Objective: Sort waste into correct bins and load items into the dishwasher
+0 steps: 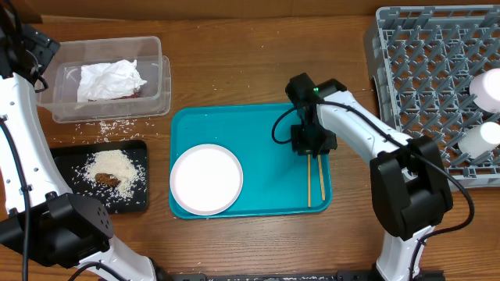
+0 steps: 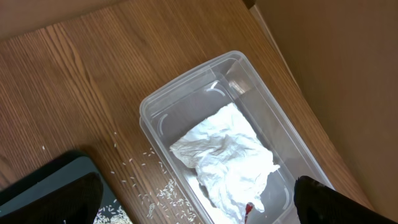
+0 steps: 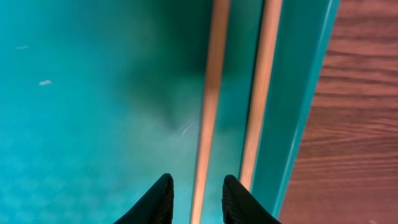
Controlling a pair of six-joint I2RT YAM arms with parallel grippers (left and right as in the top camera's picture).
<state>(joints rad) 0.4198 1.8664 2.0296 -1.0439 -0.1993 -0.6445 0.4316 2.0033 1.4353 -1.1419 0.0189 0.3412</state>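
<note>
Right wrist shows the right end effector (image 3: 198, 182) slightly parted astride one chopstick (image 3: 214, 74).

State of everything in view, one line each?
Tub: holds napkin and red wrapper.
Black tray: holds rice and brown scrap; stray grains beside it.
Plate: empty, on teal tray.
Chopsticks: flat along teal tray's right edge.
Dish rack: two white dishes at right edge.
Left gripper: wide open above tub.
Right gripper: slightly open, straddling one chopstick.
</note>
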